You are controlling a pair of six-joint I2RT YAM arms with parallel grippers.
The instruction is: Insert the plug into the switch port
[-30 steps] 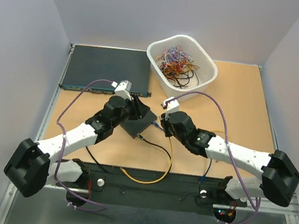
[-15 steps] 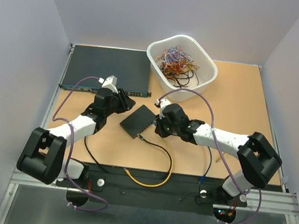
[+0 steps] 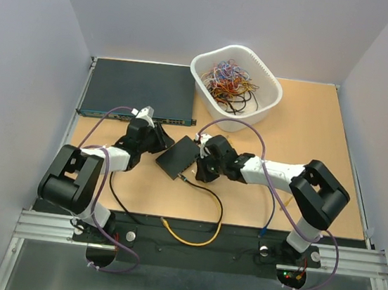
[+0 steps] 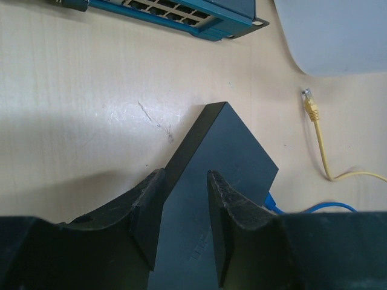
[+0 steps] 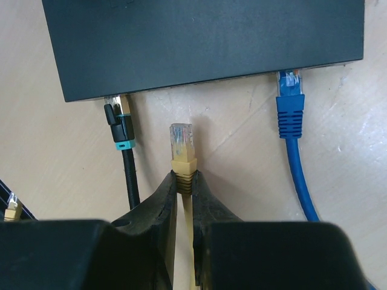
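**Right wrist view.** The right pincer (image 5: 184,181) is closed narrowly on the yellow boot of the plug (image 5: 182,140), and the plug's clear tip projects past the fingertips. The plug's long axis runs up–down in the frame. Its tip points to the top of the frame, toward the lower edge of the flat black box (image 5: 199,42), and stops just short of it. The plug lies over the desk (image 5: 242,157) between a black cable (image 5: 121,130) on the left and a blue cable (image 5: 289,109) on the right, both seated in that edge. The switch port itself is hidden under the edge.

**Left wrist view.** The left pincer (image 4: 181,217) stands partly open over the box's top — nothing lies between its fingers.
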